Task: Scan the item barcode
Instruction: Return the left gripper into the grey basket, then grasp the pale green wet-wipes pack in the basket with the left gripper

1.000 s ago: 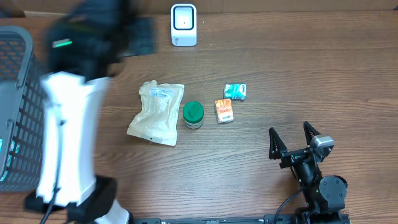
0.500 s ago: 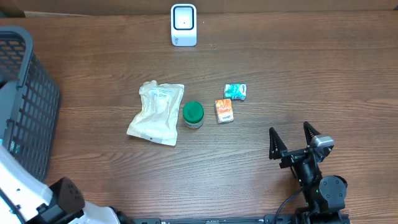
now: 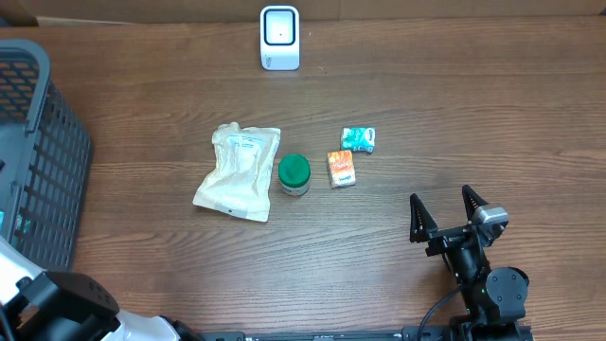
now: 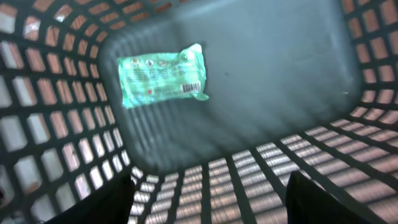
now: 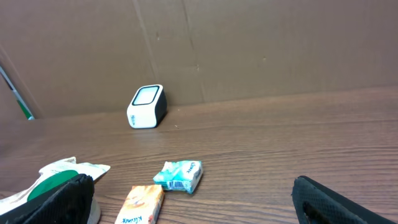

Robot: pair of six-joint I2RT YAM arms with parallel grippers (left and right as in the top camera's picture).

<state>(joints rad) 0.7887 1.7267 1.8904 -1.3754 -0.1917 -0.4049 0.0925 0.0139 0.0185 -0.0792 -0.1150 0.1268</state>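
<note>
Left pincer (image 4: 210, 182) wide, empty, over basket (image 4: 348, 155) containing green packet (image 4: 163, 76), right pincer (image 3: 440, 196) wide, empty, near front right corner of surface (image 3: 473, 114)

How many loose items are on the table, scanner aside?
4: white pouch, green-lidded jar beside it, orange packet, teal packet just beyond. A green packet lies inside the basket. None looks hidden.

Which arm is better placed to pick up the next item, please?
Right, probably: the right gripper is open and near the orange packet, while the left gripper hangs over the basket.
</note>
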